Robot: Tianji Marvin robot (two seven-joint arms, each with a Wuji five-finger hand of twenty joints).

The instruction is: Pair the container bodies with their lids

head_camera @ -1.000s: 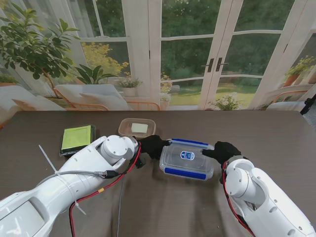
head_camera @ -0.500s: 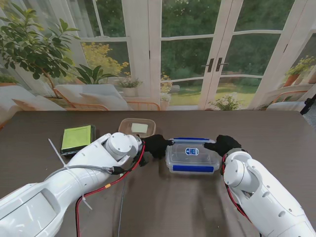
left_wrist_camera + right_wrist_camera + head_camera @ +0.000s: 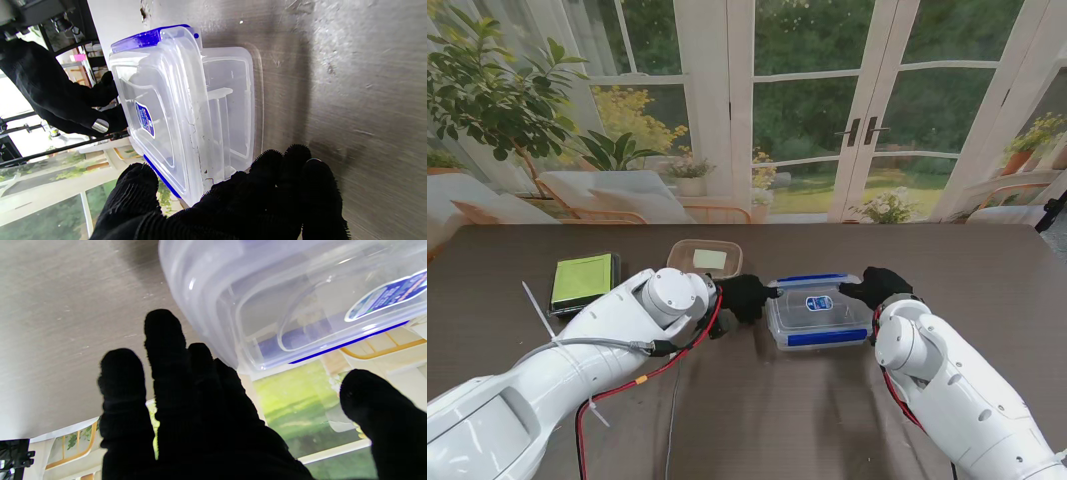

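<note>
While scanning from our left, we note a green pad [image 3: 584, 279] lying flat on the table [image 3: 987, 270], then a small tan container [image 3: 705, 257] farther from us. Our left hand [image 3: 745, 296] presses fingertips [image 3: 287, 166] against the left end of the clear container [image 3: 819, 312]; its blue-edged lid [image 3: 156, 100] sits on the body. Our right hand [image 3: 875, 286] flanks the right end, fingers [image 3: 163, 340] spread. Whether either hand truly grips it, we cannot tell.
</note>
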